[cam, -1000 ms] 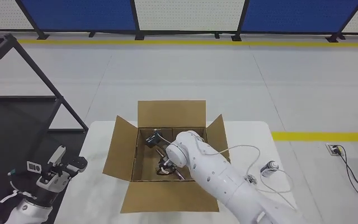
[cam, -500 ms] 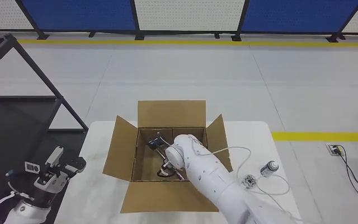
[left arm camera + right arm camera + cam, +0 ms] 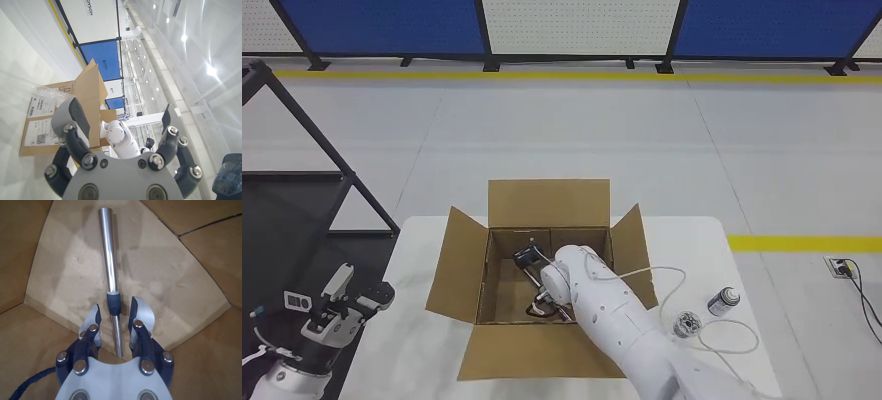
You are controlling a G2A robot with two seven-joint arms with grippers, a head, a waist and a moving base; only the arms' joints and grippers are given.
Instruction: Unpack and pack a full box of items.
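Two claws, both spread. The right claw (image 3: 115, 303) is down inside the open cardboard box (image 3: 548, 203), its fingers on either side of the black collar of a shiny metal rod (image 3: 109, 256) lying on the box floor, with a gap on each side. The left claw (image 3: 122, 106) holds nothing and hangs off the left edge of the bench (image 3: 422, 350), well apart from the box. A small can (image 3: 724, 300) sits on the bench to the box's right.
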